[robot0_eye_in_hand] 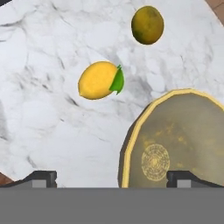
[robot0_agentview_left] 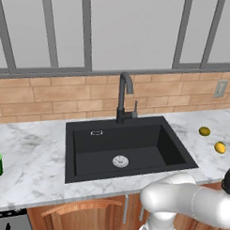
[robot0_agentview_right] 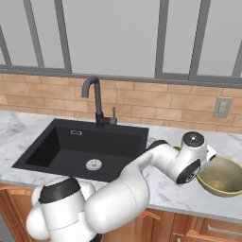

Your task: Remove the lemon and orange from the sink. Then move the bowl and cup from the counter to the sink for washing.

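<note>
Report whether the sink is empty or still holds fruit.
Empty: the sink shows bare black basin; the lemon and orange lie on the counter.

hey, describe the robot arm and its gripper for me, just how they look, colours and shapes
The arm is glossy white, built of thick rounded tube-like segments with bulbous joints. Dark, nearly black bands and round caps mark the joints, one cap showing a ring of small pale dots. No cables or lettering are visible. Of the gripper, the hand view shows two small dark, blocky finger tips, set wide apart.

Bright even rendered light, soft faint shadows, slightly coarse, no glare.
</note>
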